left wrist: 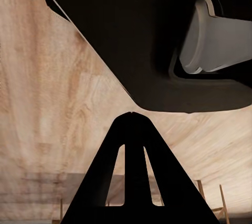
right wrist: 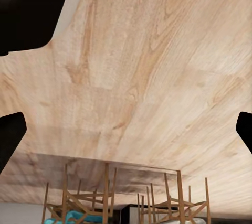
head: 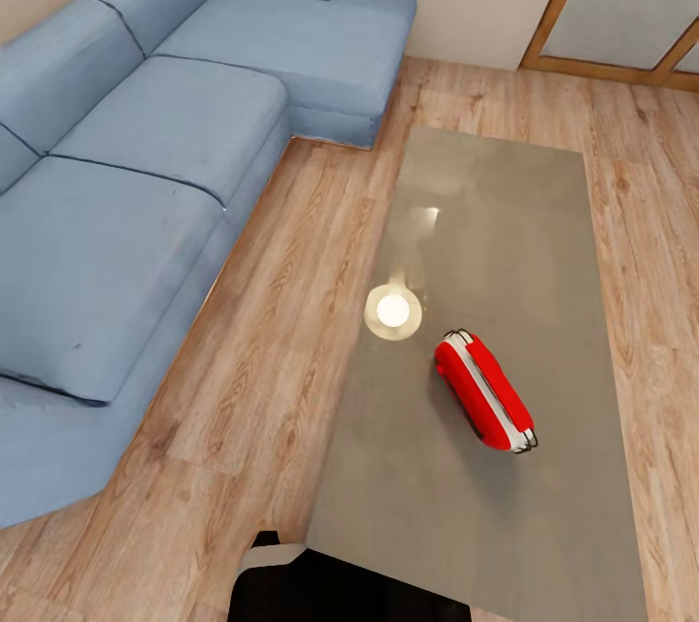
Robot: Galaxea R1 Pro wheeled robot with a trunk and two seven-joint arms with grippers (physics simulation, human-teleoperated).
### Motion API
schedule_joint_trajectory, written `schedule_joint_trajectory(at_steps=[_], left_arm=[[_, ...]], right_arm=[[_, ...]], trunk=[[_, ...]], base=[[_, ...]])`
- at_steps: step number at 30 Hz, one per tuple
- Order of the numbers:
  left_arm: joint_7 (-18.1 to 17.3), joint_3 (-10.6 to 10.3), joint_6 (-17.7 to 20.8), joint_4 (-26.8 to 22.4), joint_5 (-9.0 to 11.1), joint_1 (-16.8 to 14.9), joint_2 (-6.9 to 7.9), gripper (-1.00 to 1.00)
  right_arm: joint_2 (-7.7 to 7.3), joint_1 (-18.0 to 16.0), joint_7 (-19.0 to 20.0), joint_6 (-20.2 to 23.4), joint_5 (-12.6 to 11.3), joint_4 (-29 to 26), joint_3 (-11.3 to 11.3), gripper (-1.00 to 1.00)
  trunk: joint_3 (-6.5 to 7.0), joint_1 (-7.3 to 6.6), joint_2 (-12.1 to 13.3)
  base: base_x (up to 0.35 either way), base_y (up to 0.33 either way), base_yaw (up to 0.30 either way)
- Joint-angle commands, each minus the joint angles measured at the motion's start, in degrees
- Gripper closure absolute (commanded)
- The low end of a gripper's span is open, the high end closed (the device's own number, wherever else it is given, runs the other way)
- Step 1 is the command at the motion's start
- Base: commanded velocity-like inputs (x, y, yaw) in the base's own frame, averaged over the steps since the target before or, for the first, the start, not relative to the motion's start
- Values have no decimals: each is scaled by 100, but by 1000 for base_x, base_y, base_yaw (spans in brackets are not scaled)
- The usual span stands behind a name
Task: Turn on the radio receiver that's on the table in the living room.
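Note:
The bright-red radio receiver (head: 483,389) lies on the glossy grey-beige coffee table (head: 505,214), toward its near half, with its white-grey edge band facing up. Its dial side is not visible from here. In the left wrist view my left gripper (left wrist: 131,114) hangs over the wood floor, its two dark fingers meeting at their tips with nothing between them. In the right wrist view my right gripper (right wrist: 126,135) is spread wide, with one dark fingertip (right wrist: 10,135) at each side edge, over bare floor. Both grippers are away from the radio.
A big blue sectional sofa (head: 146,166) runs along the left, separated from the table by a strip of wood floor (head: 282,311). A wood-framed glass door (head: 621,11) is at the far right. A lamp reflection (head: 393,311) shines on the tabletop. Wooden chairs (right wrist: 105,198) stand far off.

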Motion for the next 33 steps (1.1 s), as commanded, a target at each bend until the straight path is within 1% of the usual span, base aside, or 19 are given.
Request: schedule_joint_trajectory(at_steps=[1,15,20,29,31,33], left_arm=[[1,1,-1,0,2,1,1,100],[2,29,2,0,14,2,56,100],[-5,14,-14,-34,-82,2,64,100],[-5,-2,-29,-34,-83,2,90,100],[-5,-2,-29,-36,-87,2,90,100],[-5,-4,-29,-36,-86,2,91,100]], right_arm=[[0,0,0,-3,-4,0,-3,-100],[1,0,0,-8,-5,0,-8,-100],[1,0,0,-16,5,0,-5,-100],[9,0,0,-16,11,0,-4,-100],[37,0,0,-17,13,0,-3,-100],[104,0,0,-29,24,0,-8,-100]], trunk=[[1,0,0],[109,0,0],[155,0,0],[237,0,0],[256,0,0],[274,0,0]], base=[[0,0,0],[0,0,0],[0,0,0],[0,0,0],[0,0,0],[0,0,0]])
